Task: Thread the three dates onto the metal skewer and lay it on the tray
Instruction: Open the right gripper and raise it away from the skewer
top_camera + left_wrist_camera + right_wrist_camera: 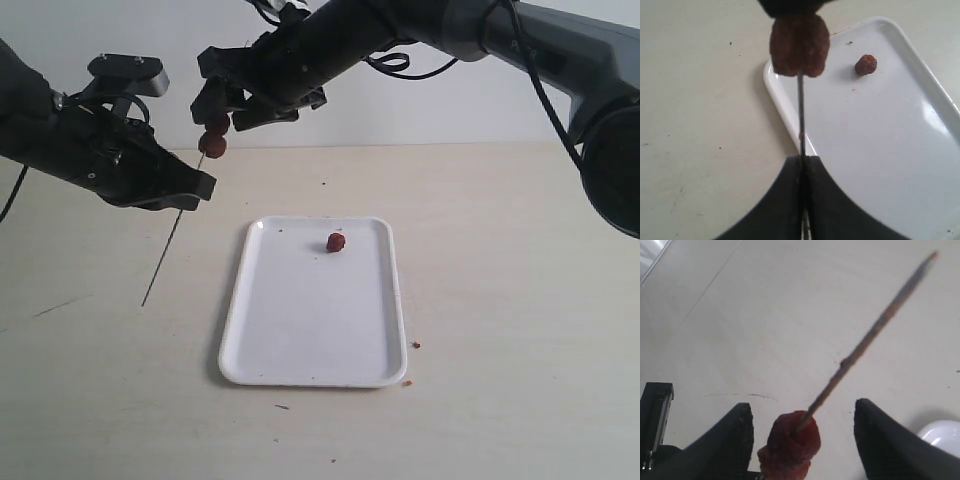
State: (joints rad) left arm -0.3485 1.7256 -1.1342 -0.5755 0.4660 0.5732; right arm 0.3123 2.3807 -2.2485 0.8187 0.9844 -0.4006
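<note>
Left gripper (803,162) was pinched shut on the thin, straight grey metal skewer (166,250), which was held tilted above the pale table (500,300). Two wrinkled reddish-brown threaded dates (213,140) were noted near its upper end, between the spread jaws of the right gripper (802,409). The third date (336,242) lay on the glossy white round-cornered tray (300,340).

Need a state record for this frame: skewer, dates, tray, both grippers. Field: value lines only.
skewer: slanted, gripped part-way along by the left gripper
left gripper: shut on skewer
dates on skewer: two, stacked near its upper end
right gripper: open, jaws either side of the skewered dates, not touching them
date on tray: one, loose
tray: flat on table, no skewer on it
left to do: thread third date, lay skewer on tray
</note>
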